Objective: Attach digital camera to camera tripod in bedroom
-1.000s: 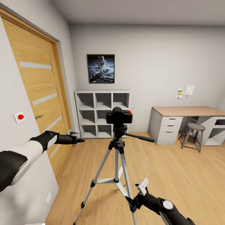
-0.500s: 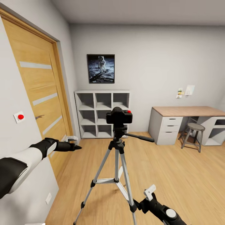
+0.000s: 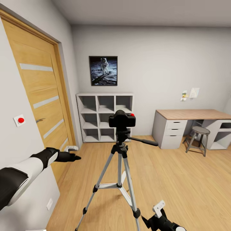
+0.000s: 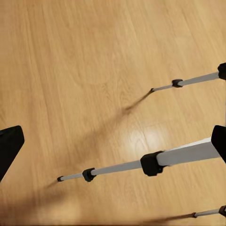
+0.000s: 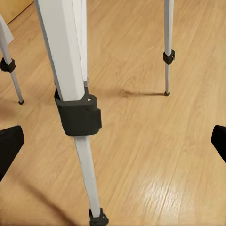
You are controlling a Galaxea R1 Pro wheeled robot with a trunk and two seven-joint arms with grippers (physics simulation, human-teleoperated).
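Note:
The black digital camera (image 3: 122,120), red button on top, sits on the head of the camera tripod (image 3: 119,154), which stands on the wood floor in mid-room with its pan handle pointing right. My left gripper (image 3: 73,152) hangs open out to the tripod's left, near the door, clear of it. My right gripper (image 3: 158,210) is open low down, just right of the tripod's near leg joint. In the right wrist view, a silver leg with its black clamp (image 5: 77,115) stands close ahead of the open right gripper (image 5: 113,146). The left wrist view looks down on thin tripod legs (image 4: 117,167) over the floor.
A wooden door (image 3: 41,96) fills the left wall. White cube shelves (image 3: 105,117) stand at the back behind the tripod. A desk (image 3: 192,115) with drawers and a round stool (image 3: 198,134) are at the right. Open floor lies between the tripod and the desk.
My left arm has dropped lower and drawn slightly back leftward. My right arm has sunk down and to the right, toward the view's lower edge. Camera and tripod have not moved.

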